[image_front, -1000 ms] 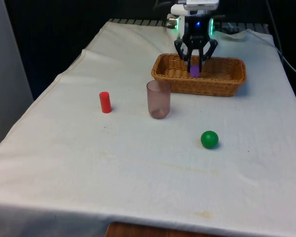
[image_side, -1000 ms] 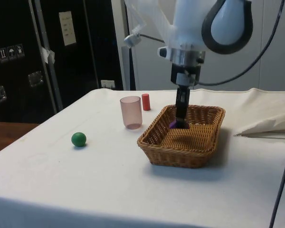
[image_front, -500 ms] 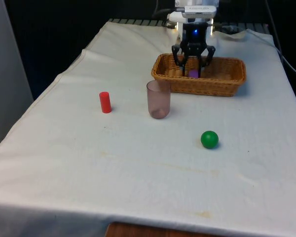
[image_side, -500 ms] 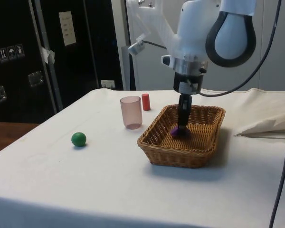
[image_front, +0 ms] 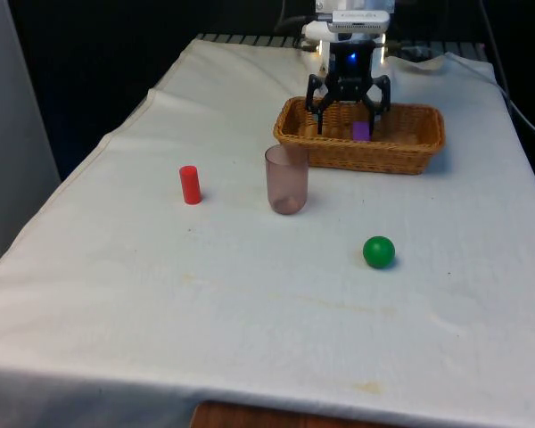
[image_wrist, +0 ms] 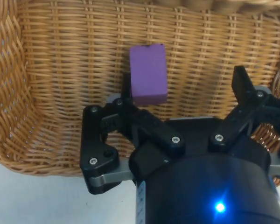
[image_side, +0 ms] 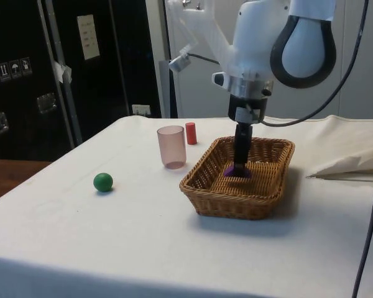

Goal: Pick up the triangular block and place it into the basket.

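The purple block [image_front: 361,131] clings to one open finger above the woven floor of the wicker basket [image_front: 366,160], no longer gripped between the jaws. My gripper [image_front: 348,109] hangs low inside the basket, jaws spread wide, straddling the block. In the wrist view the purple block [image_wrist: 148,74] hangs against one finger, off the weave, while the other finger [image_wrist: 242,84] stands well apart from it; the gripper [image_wrist: 184,86] is open. From the side, the gripper [image_side: 241,165] reaches down into the basket [image_side: 236,202] with the block [image_side: 237,172] at its tips.
A translucent pink cup [image_front: 287,178] stands just in front of the basket. A red cylinder [image_front: 190,185] sits towards the front view's left. A green ball [image_front: 379,251] lies nearer the front edge. The side view shows the cup [image_side: 171,146], cylinder [image_side: 191,133] and ball [image_side: 102,182].
The gripper went lower into the basket with the purple block, then its jaws spread wide. The block still clings to one finger and has yet to drop to the basket floor.
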{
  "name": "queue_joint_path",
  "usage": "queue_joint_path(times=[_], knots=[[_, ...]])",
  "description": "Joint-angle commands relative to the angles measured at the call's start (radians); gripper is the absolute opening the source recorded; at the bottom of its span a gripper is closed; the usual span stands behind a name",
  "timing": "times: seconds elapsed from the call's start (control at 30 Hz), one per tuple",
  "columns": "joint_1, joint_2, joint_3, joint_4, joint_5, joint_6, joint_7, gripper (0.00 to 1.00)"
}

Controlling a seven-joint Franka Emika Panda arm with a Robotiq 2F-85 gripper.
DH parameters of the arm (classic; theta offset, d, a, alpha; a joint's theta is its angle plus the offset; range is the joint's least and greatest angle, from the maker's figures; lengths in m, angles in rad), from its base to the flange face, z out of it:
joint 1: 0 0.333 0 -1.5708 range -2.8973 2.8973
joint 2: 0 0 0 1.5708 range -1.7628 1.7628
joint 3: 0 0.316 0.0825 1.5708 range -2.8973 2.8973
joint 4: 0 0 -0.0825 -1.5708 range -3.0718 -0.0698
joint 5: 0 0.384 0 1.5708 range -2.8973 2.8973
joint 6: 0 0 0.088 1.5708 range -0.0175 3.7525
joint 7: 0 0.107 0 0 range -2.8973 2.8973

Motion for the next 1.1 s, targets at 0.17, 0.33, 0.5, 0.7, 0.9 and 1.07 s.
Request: queue_joint_path(times=[0.17,0.33,0.5,0.7,0.9,1.07], knots=[[0.001,-0.049,0.002,-0.040,0.000,0.002,0.000,1.00],[0.000,-0.065,0.000,-0.057,-0.002,0.003,-0.001,1.00],[0.001,-0.071,0.002,-0.065,-0.002,0.006,0.000,1.00],[0.001,-0.053,0.003,-0.067,0.001,0.022,0.001,1.00],[0.000,-0.060,0.002,-0.075,-0.001,0.022,-0.001,1.00],[-0.004,-0.093,-0.003,-0.078,-0.006,-0.003,-0.007,1.00]])
